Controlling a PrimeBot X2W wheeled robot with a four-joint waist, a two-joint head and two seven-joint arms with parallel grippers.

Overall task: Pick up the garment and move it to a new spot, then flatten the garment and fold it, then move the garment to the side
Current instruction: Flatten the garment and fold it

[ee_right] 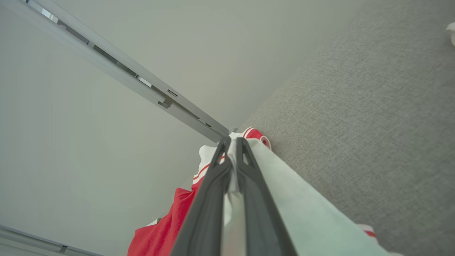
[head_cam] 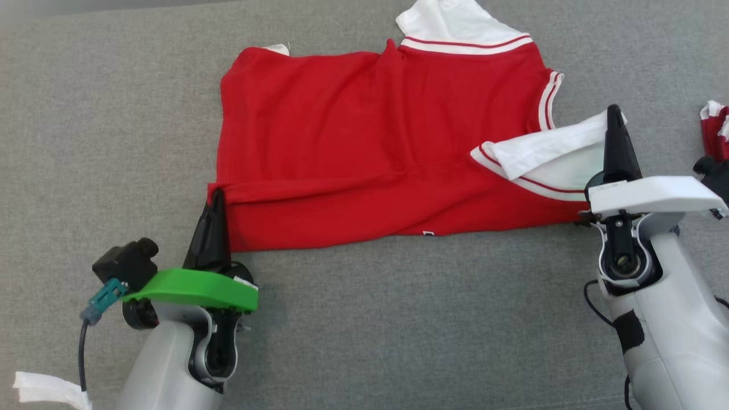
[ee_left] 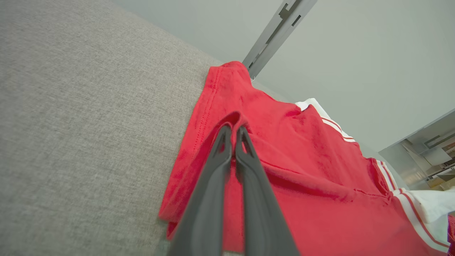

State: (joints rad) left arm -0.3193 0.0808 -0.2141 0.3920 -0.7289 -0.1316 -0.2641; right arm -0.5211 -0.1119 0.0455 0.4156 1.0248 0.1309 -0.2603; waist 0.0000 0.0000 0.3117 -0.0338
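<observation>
A red garment (head_cam: 376, 142) with white, red-striped sleeves lies spread on the grey fabric surface (head_cam: 85, 142), its lower part folded up along a crease. My left gripper (head_cam: 216, 196) is shut on the garment's lower left corner; in the left wrist view the red cloth (ee_left: 302, 160) is pinched between the fingertips (ee_left: 224, 137). My right gripper (head_cam: 615, 117) is shut on the white sleeve (head_cam: 547, 151) at the garment's right side, and the white fabric (ee_right: 302, 206) shows clamped between its fingers (ee_right: 222, 149).
Another red and white piece of cloth (head_cam: 715, 131) lies at the right edge of the head view. A white scrap (head_cam: 45, 390) sits at the lower left corner. A grey rail (ee_right: 117, 64) runs along the pale wall behind the surface.
</observation>
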